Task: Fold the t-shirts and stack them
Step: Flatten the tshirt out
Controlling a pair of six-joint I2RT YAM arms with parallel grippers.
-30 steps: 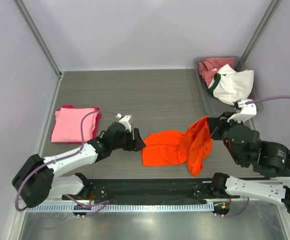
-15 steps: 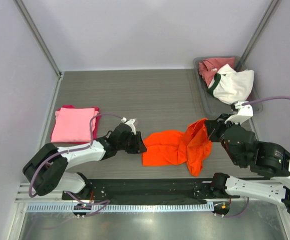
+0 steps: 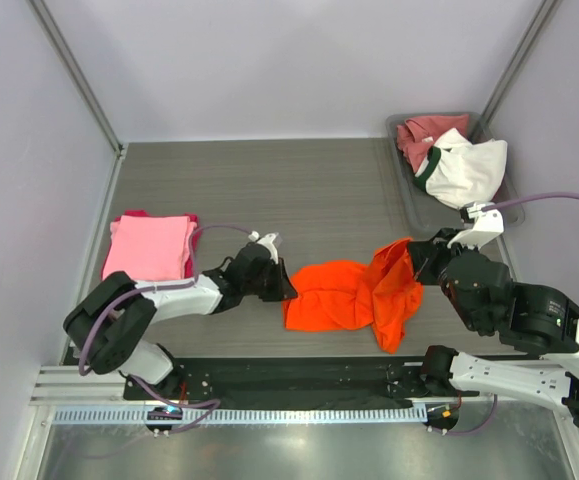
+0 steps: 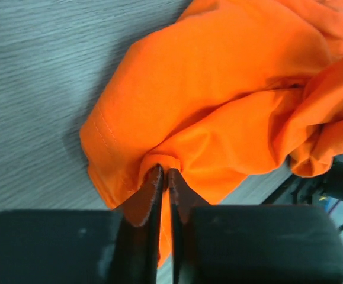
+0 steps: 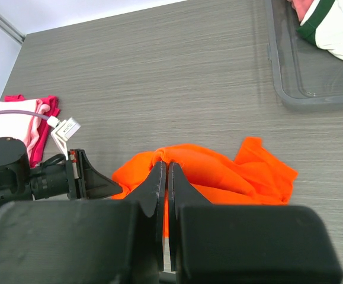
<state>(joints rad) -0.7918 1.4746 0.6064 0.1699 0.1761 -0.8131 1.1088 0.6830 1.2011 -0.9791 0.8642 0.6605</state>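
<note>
A bright orange t-shirt (image 3: 354, 295) lies crumpled on the table at the front centre. My left gripper (image 3: 287, 292) is shut on its left edge, pinching a fold of orange cloth (image 4: 162, 163) between its fingertips (image 4: 154, 180). My right gripper (image 3: 416, 255) is shut on the shirt's right side and holds a bunch of the orange t-shirt (image 5: 218, 171) raised off the table. A folded light pink t-shirt (image 3: 149, 247) lies on a magenta one (image 3: 193, 235) at the left. A dusty rose-red t-shirt (image 3: 419, 135) and a white t-shirt with a dark green collar (image 3: 464, 168) sit in the tray.
A grey tray (image 3: 412, 205) stands at the back right, its near rim (image 5: 313, 102) in the right wrist view. Grey walls close in the table on three sides. A black rail (image 3: 299, 378) runs along the near edge between the arm bases.
My left gripper has moved right to the orange shirt's left edge and closed on it. The right gripper has lowered slightly with its bunch of cloth.
</note>
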